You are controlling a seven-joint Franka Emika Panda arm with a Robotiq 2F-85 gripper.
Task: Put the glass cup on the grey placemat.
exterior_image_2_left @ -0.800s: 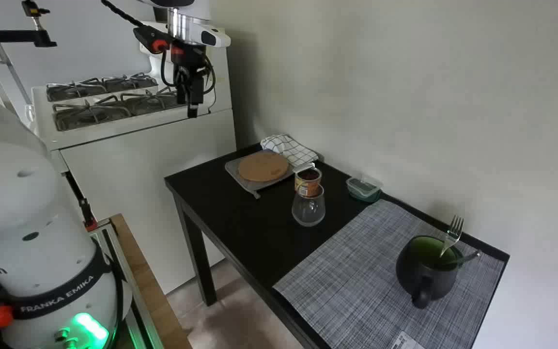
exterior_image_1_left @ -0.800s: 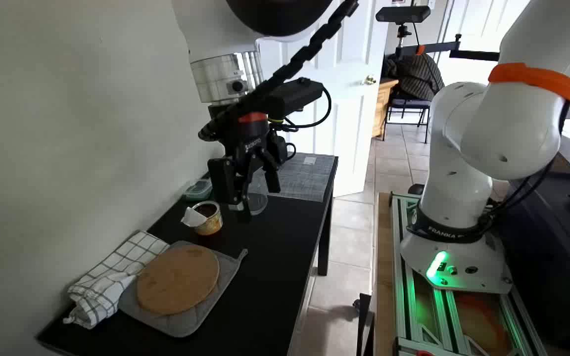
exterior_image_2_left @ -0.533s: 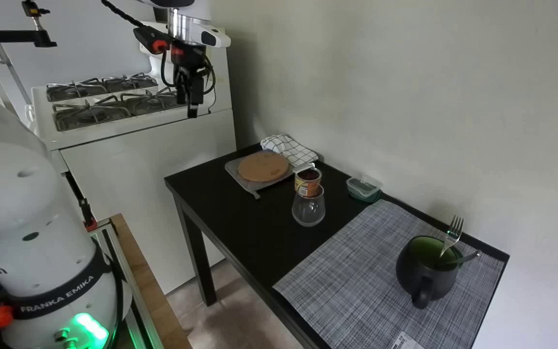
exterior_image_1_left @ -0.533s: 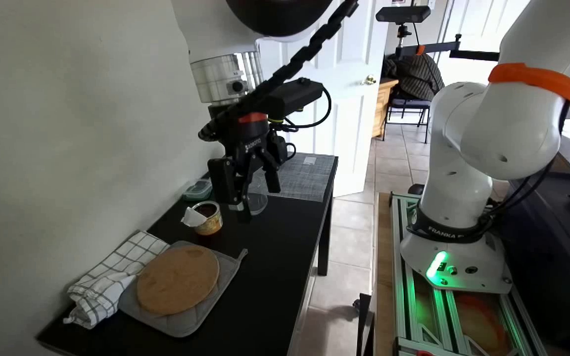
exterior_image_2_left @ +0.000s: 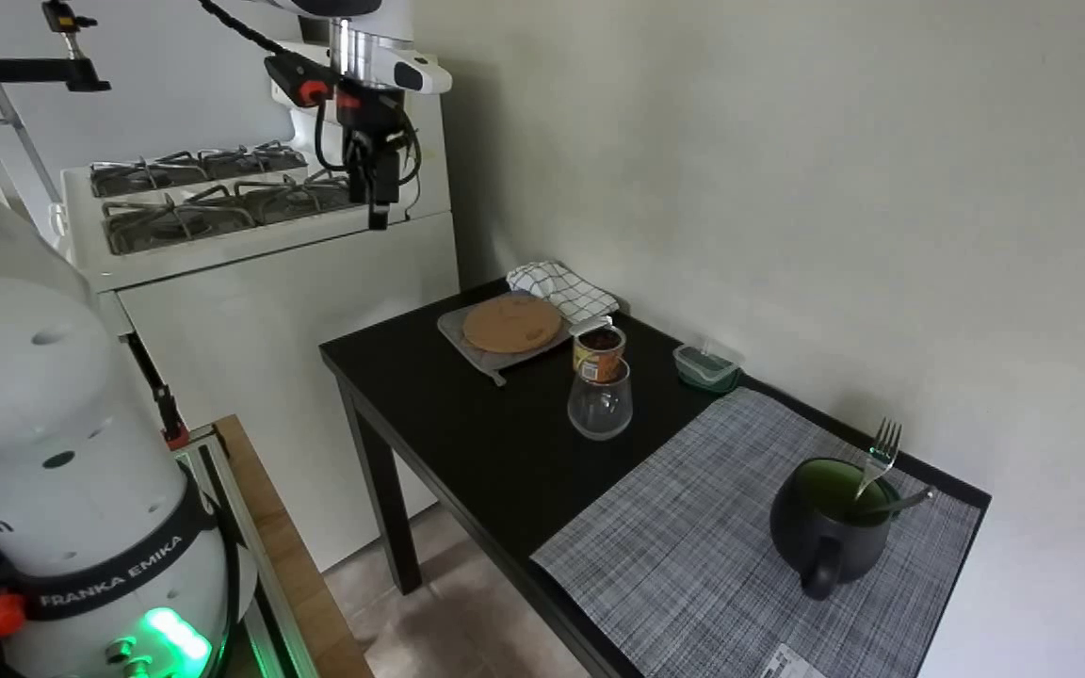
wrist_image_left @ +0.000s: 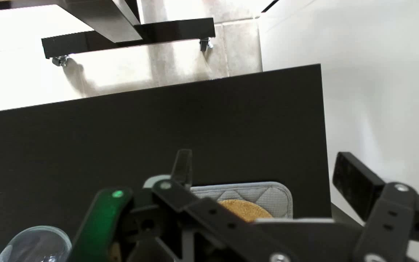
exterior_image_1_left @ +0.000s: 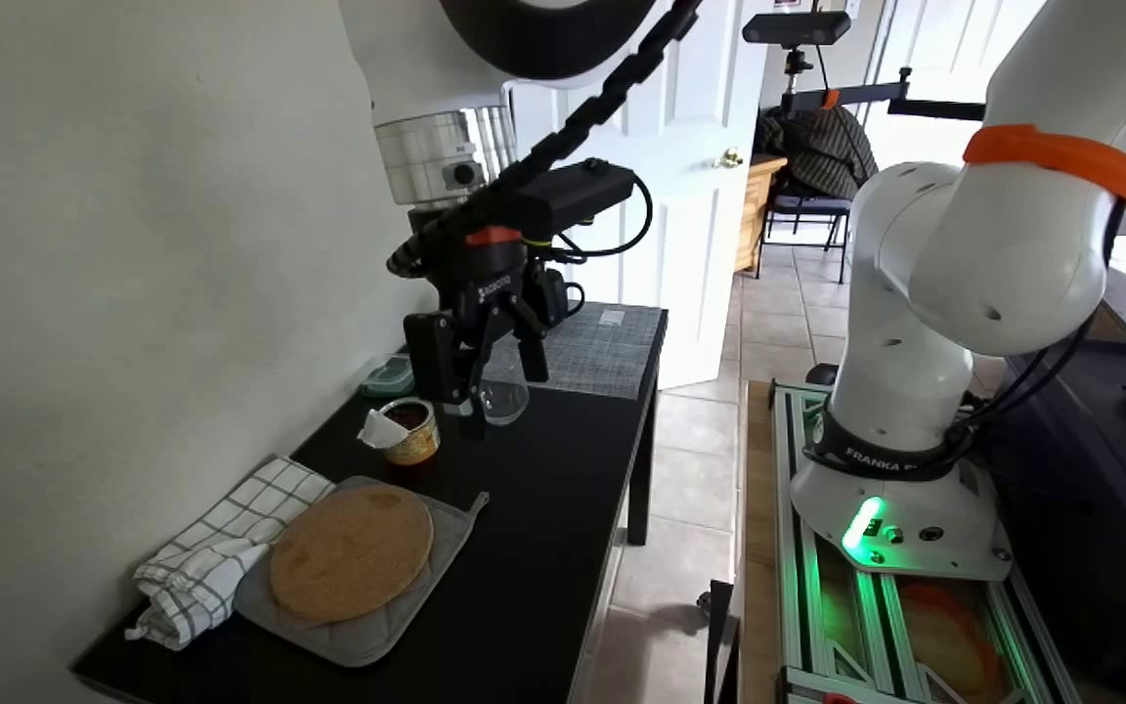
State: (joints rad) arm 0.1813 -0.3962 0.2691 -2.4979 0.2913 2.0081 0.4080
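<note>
1. In an exterior view, the Robotiq gripper hangs high before a white gas stove, above the level of the black table. The wrist view shows its fingers spread well apart with nothing between them. The step in hand appears to be the approach; no grasp is made yet.

2. At the table's stove end, a round tan trivet rests on a quilted grey pot holder, a white checked towel beside them. None seems to figure in the job.

3. An opened tin, lid bent up, stands near the glass cup but apart from it, a neighbor that a wide finger could clip.

4. The glass cup is upright on the tabletop, between tin and mat. The wrist view puts it in the lower left corner, outside the fingers' span. The next move likely calls for a sideways shift until they straddle it, then a descent and a gentle squeeze.

5. The grey woven placemat, the destination, begins just beside the cup; a lidded green container sits by its corner.

6. A black mug holding a fork occupies the mat's far part, leaving the cup's side as the likelier landing spot.
</note>
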